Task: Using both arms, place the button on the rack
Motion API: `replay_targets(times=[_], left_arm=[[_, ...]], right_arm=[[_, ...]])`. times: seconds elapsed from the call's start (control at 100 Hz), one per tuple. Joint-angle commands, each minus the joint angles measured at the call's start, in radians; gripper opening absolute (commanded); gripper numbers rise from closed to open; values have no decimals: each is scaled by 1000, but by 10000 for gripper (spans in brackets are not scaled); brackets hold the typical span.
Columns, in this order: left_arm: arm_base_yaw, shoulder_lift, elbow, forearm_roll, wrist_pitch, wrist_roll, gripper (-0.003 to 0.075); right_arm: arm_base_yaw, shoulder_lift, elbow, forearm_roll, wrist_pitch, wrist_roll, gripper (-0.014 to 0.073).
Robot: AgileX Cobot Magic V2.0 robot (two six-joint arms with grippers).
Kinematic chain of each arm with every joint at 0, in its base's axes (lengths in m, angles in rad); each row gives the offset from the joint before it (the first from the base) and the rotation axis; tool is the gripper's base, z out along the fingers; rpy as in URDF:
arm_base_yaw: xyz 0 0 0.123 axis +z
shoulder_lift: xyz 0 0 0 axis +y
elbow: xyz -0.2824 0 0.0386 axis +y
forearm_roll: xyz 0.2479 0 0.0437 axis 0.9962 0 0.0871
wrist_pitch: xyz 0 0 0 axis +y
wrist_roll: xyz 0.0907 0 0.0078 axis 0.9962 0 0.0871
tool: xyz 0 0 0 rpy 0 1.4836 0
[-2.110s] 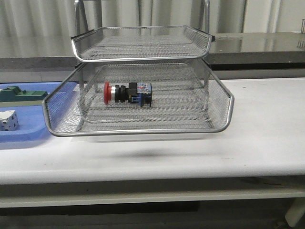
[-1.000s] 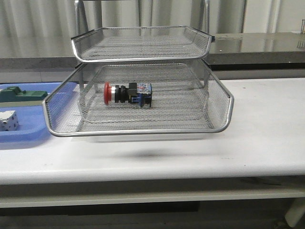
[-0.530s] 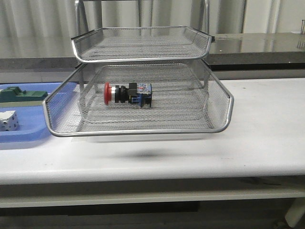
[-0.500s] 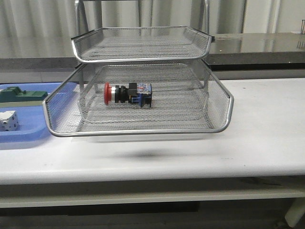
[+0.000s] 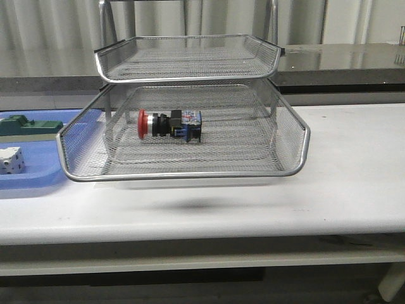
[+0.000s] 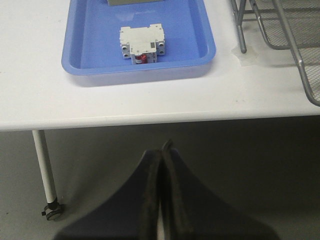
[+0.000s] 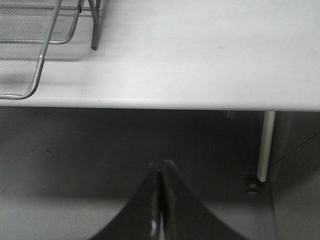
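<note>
The button [image 5: 169,125], red mushroom head to the left and blue-black contact block to the right, lies on its side in the pulled-out middle tray of the silver wire rack [image 5: 183,171]. No arm shows in the front view. My left gripper [image 6: 161,150] is shut and empty, held off the table's front edge over the floor, near the blue tray. My right gripper [image 7: 161,165] is shut and empty, also off the front edge, right of the rack's tray corner [image 7: 30,90].
A flat blue tray [image 5: 38,174] at the table's left holds a green block [image 5: 28,125] and a white cube [image 5: 11,159]; in the left wrist view the tray [image 6: 80,60] holds a white breaker [image 6: 141,44]. Table legs [image 6: 44,165] [image 7: 265,145] stand below.
</note>
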Motion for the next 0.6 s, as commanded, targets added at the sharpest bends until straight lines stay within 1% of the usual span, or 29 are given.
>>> replay_targets(times=[0.0, 0.31, 0.47, 0.59], left_arm=[[3, 6, -28, 12, -61, -13, -21], [3, 6, -28, 12, -61, -13, -21], [3, 6, -28, 12, -61, -13, -21], [3, 6, -28, 12, -61, -13, -21]], right_arm=[[1, 8, -31, -3, -57, -4, -71], [1, 8, -31, 9, -58, -4, -71], [1, 8, -31, 12, -101, -4, -71], [1, 8, -31, 48, -136, -4, -71]])
